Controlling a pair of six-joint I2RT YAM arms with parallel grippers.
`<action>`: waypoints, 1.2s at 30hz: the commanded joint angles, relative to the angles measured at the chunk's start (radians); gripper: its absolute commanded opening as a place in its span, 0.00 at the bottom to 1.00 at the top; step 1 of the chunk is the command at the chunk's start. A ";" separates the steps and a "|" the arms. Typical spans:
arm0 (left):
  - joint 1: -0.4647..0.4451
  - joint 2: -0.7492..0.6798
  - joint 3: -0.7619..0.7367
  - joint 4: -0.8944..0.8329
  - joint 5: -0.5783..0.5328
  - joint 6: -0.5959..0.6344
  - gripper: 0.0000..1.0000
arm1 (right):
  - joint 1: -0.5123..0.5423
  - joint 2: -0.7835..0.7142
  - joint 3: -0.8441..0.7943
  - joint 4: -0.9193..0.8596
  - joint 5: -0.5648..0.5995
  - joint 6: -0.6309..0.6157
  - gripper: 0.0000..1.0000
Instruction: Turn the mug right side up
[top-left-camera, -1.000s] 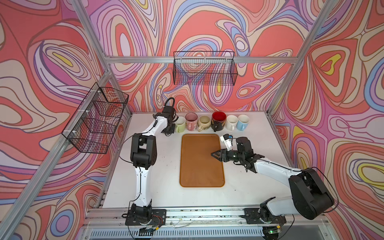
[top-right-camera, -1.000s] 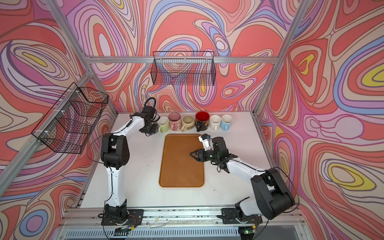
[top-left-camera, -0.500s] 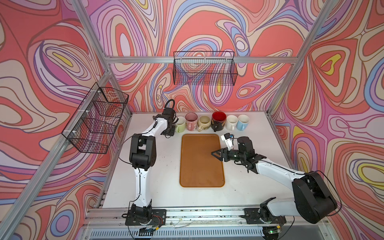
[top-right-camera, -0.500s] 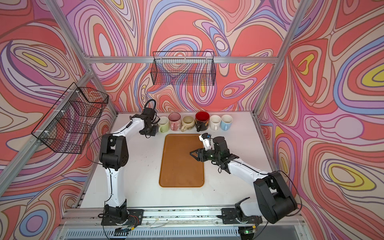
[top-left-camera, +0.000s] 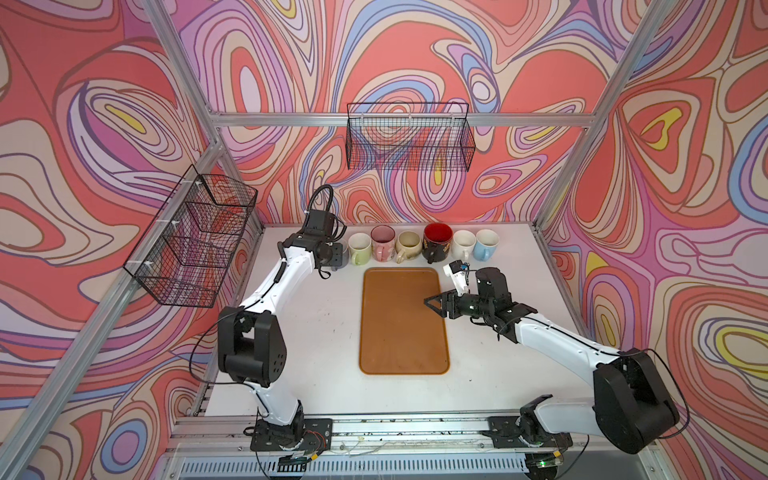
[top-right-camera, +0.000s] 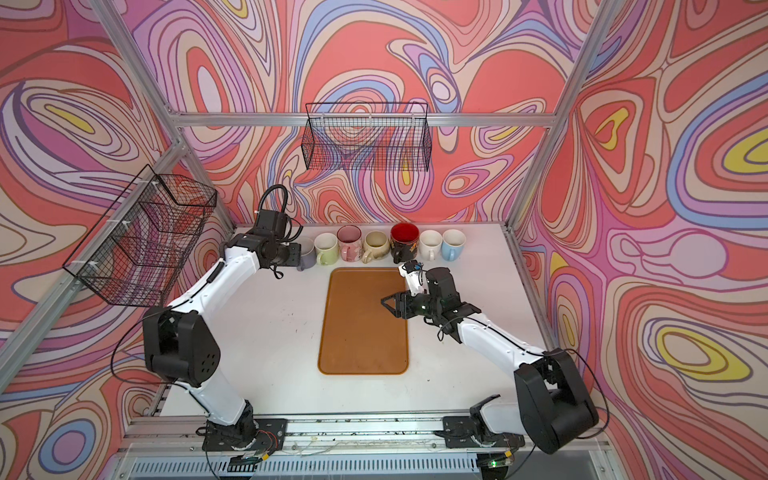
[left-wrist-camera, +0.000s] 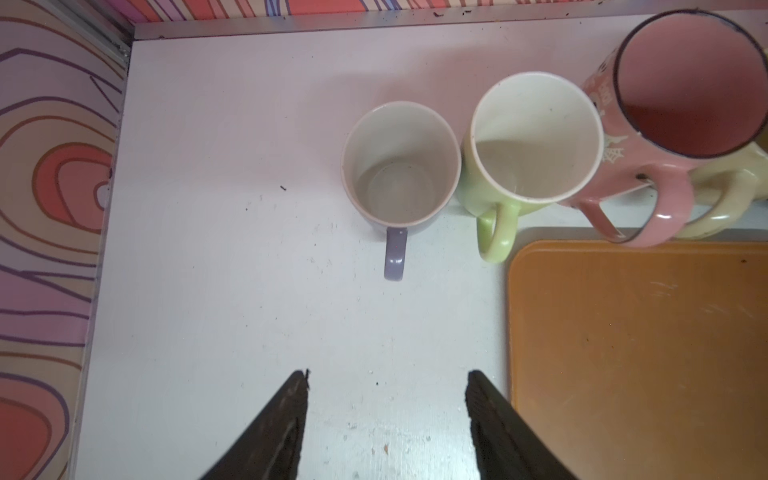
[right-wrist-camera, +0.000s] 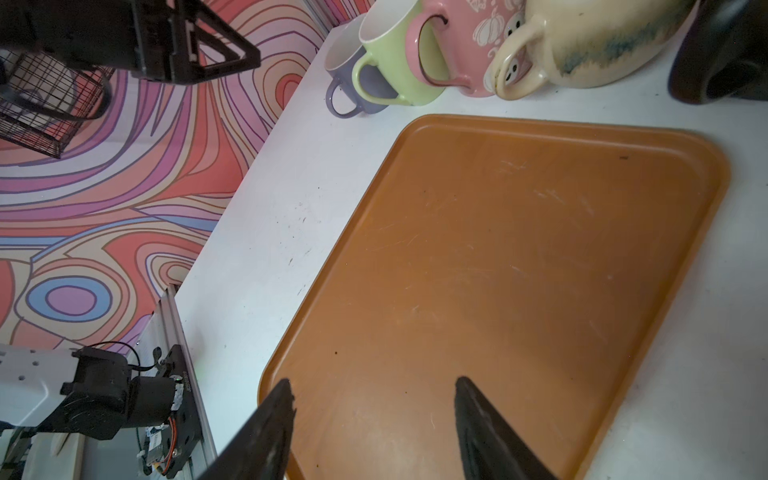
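Observation:
The purple mug (left-wrist-camera: 401, 166) stands right side up, mouth upward, at the left end of the mug row by the back wall, its handle towards the table front. My left gripper (left-wrist-camera: 388, 374) hovers over the bare table just in front of that handle, open and holding nothing. In both top views the left wrist partly hides the mug (top-right-camera: 307, 253). My right gripper (right-wrist-camera: 374, 381) is open and empty above the right edge of the orange tray (right-wrist-camera: 519, 249), pointing left (top-left-camera: 432, 301).
To the right of the purple mug stand green (top-left-camera: 359, 245), pink (top-left-camera: 382, 241), cream (top-left-camera: 409, 245), dark red-lined (top-left-camera: 437, 241), white (top-left-camera: 463, 243) and blue (top-left-camera: 486, 243) mugs, all upright. Wire baskets hang on the left wall (top-left-camera: 191, 237) and back wall (top-left-camera: 409, 137).
My left gripper's jaws have spread wide, and the purple mug stands free of them. The right gripper has opened a little further and stayed over the tray's edge.

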 joint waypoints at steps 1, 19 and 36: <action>-0.001 -0.089 -0.076 0.037 0.008 -0.024 0.67 | 0.003 -0.016 0.032 -0.044 0.054 -0.034 0.64; 0.015 -0.428 -0.539 0.282 -0.132 -0.073 0.90 | -0.039 -0.083 -0.042 0.054 0.625 -0.050 0.76; 0.078 -0.200 -0.758 0.855 -0.074 0.137 0.95 | -0.122 0.067 -0.288 0.633 1.375 -0.278 0.98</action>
